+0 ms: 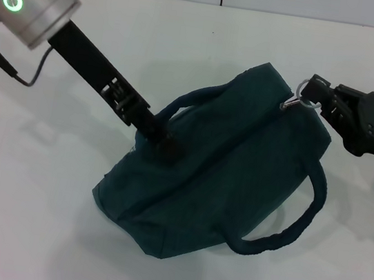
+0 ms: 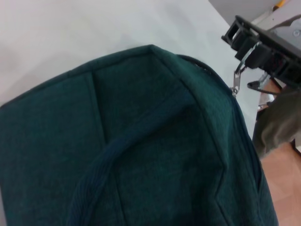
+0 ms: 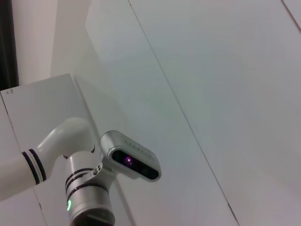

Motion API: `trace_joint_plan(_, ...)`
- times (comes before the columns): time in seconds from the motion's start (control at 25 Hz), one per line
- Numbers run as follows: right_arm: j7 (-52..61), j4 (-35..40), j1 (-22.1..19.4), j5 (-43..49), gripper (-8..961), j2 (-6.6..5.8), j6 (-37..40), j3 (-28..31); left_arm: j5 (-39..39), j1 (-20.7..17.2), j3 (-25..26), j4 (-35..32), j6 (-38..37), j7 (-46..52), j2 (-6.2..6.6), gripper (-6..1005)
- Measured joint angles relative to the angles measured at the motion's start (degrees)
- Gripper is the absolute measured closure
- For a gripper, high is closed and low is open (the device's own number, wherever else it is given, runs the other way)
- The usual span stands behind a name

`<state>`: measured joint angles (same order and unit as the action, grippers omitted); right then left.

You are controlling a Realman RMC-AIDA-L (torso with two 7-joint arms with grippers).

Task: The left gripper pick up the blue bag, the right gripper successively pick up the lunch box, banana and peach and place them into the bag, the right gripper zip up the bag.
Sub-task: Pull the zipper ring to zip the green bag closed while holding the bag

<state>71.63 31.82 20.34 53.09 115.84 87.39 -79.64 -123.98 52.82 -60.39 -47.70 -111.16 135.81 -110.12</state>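
Teal blue bag (image 1: 217, 172) zipped — left tool (image 1: 162, 140) part open over bag, right tool (image 1: 309, 96) on zip ring.

blue bag (image 1: 225, 166) matt cloth; zip pull (image 1: 297, 102) shiny metal

A white table (image 1: 37, 216) carries only the blue bag (image 1: 216, 179).
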Motion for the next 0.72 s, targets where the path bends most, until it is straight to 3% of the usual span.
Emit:
trace_joint_plan(0.36,0.0,0.0,0.0,0.0,890,-0.16,0.0,0.1,-2.5,0.1,0.1,-0.4,0.8,-1.7,-0.62,662)
trace_joint_plan(0.72,0.1,-0.6,0.0,0.0,890,-0.29,-0.1,1.3,-2.3,-1.0,2.7,-2.0,1.5,-3.1,-0.63,779)
